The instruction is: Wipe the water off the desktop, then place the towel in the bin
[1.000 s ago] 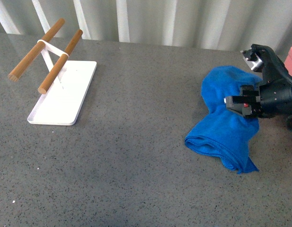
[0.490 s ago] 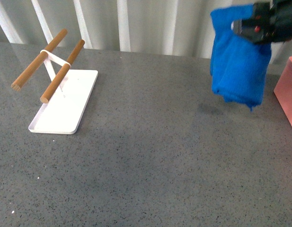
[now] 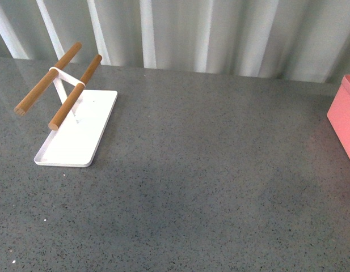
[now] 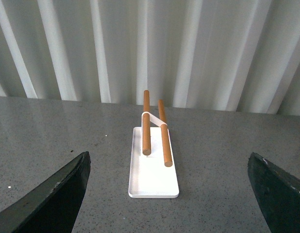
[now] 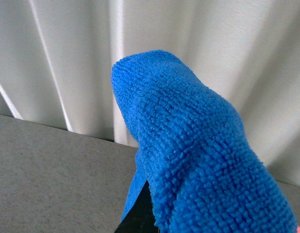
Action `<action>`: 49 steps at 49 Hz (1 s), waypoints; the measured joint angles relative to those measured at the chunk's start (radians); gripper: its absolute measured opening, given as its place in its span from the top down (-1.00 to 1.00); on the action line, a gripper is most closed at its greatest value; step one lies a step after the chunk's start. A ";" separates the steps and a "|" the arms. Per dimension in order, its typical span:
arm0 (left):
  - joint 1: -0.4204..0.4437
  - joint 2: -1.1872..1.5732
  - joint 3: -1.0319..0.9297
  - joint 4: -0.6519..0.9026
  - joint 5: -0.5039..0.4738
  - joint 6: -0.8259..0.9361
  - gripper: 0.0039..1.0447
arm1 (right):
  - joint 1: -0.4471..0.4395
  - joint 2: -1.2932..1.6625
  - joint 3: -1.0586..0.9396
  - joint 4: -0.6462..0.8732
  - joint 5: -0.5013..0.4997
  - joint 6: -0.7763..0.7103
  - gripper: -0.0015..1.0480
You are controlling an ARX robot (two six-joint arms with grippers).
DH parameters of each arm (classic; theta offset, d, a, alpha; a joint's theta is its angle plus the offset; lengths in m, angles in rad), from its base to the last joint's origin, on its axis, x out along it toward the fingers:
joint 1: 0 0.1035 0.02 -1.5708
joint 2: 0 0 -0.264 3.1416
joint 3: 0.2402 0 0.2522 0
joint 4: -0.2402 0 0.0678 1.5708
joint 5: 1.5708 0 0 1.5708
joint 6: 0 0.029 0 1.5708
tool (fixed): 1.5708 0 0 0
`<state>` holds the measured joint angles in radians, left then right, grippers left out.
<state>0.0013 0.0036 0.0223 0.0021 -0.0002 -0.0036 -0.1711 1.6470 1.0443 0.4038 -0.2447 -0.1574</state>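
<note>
front view: the dark grey speckled desktop [image 3: 192, 187] fills most of the frame, and neither of your arms shows in it. a white tray [image 3: 72, 144] sits on the left part of the desk, holding up two brown wooden rods [image 3: 47, 79] that run side by side on a thin white stand. the corner of the pink bin [image 3: 345, 116] juts in at the right edge of the frame, well apart from the tray. a pale ribbed wall [image 3: 220, 34] runs along the back of the desk. the towel does not show in this view. left wrist view: your left gripper [image 4: 168, 160] is spread wide and holds nothing, its two dark fingers [image 4: 57, 194] showing in opposite corners, with the tray and rods on the desk straight ahead between them. right wrist view: the blue towel [image 5: 198, 160] fills much of the frame very close to the camera, raised above the desk with the ribbed wall behind it. your right gripper [image 5: 137, 218] shows only as a dark sliver under the cloth; it appears to be clamped on the towel, though the cloth hides the fingertips. from these views you cannot tell how near the towel is to the bin.
</note>
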 joint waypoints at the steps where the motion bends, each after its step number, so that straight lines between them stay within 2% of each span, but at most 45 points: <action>1: 0.000 0.000 0.000 0.000 0.000 0.000 -0.88 | -0.007 -0.002 -0.006 0.002 -0.001 0.000 0.91; 5: 0.000 0.000 0.000 0.000 0.000 0.000 -0.88 | -0.058 -0.009 -0.046 0.019 -0.007 0.011 0.91; 12: 0.000 0.000 0.000 0.000 0.000 0.000 -0.88 | -0.197 0.007 -0.119 0.057 -0.010 0.056 0.91; 18: 0.000 0.000 0.000 0.000 0.000 0.000 -0.88 | -0.254 0.054 -0.128 0.064 0.005 0.069 0.91; 29: 0.000 0.000 0.000 0.000 0.000 0.000 -0.88 | -0.278 0.186 -0.115 -0.041 0.056 0.078 0.91; 36: 0.000 0.000 0.000 0.000 0.000 0.000 -0.88 | -0.252 0.225 -0.082 -0.140 0.167 0.094 0.91; 44: 0.000 0.000 0.000 0.000 0.000 0.000 -0.88 | -0.241 0.204 -0.047 -0.202 0.235 0.117 0.47; 49: 0.000 0.000 0.000 0.000 0.000 0.000 -0.88 | -0.241 0.185 -0.034 -0.247 0.297 0.152 0.10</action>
<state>0.0013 0.0036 0.0223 0.0021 -0.0002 -0.0036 -0.4122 1.8320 1.0100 0.1566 0.0525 -0.0051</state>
